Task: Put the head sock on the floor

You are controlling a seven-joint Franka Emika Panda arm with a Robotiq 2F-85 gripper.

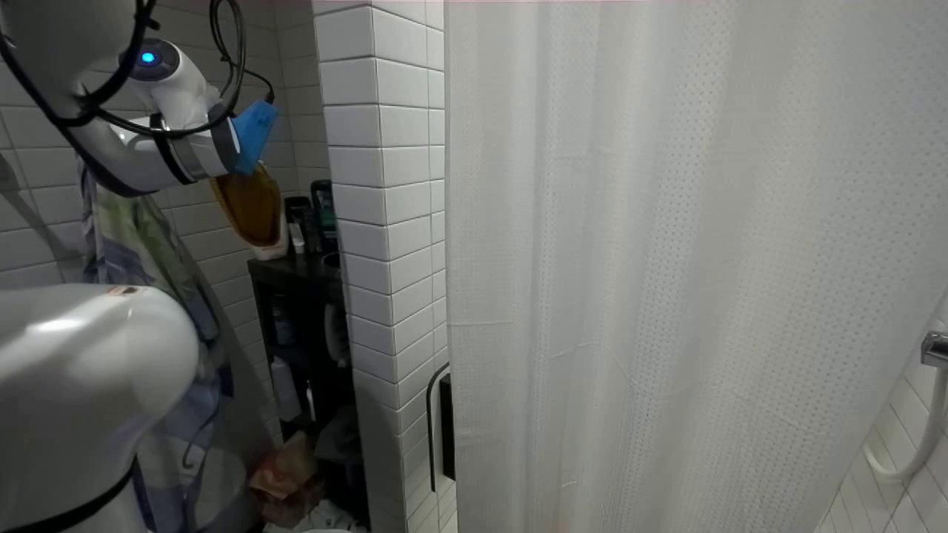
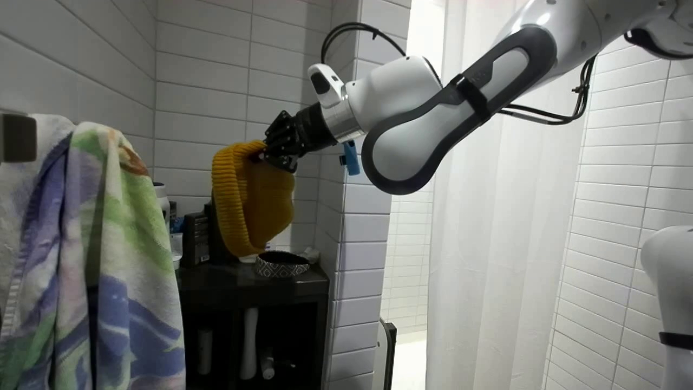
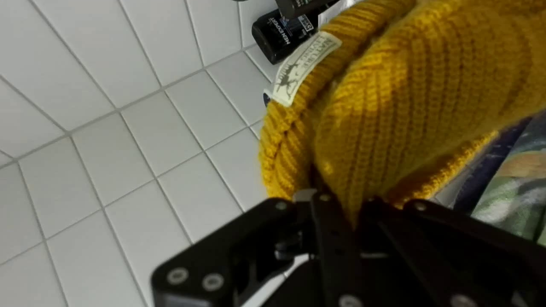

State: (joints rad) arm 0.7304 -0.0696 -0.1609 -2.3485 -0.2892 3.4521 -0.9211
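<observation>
Grasping: black, two-fingered gripper (image 3: 352, 209), jaws clenched on a fold of mustard-orange, ribbed-knit head sock (image 2: 270, 200); pinched high, presumably so the slack knit hangs ready to drop. Position: left of centre in an exterior view, near a round, black-and-white, diamond-patterned dish (image 2: 281, 268); contact unclear. Beyond: black, squarish toiletry bottles (image 3: 279, 37), upper centre of the wrist view; black, boxy shelf unit (image 2: 243, 290), whose front edge probably wants clearing before lowering. Open room: seemingly in front of the shelf, between pale, multicoloured cloth towel (image 2: 124, 244), left of the exterior frame, and white-tiled, square-cornered pillar (image 2: 365, 227). Floor: not clearly made out
</observation>
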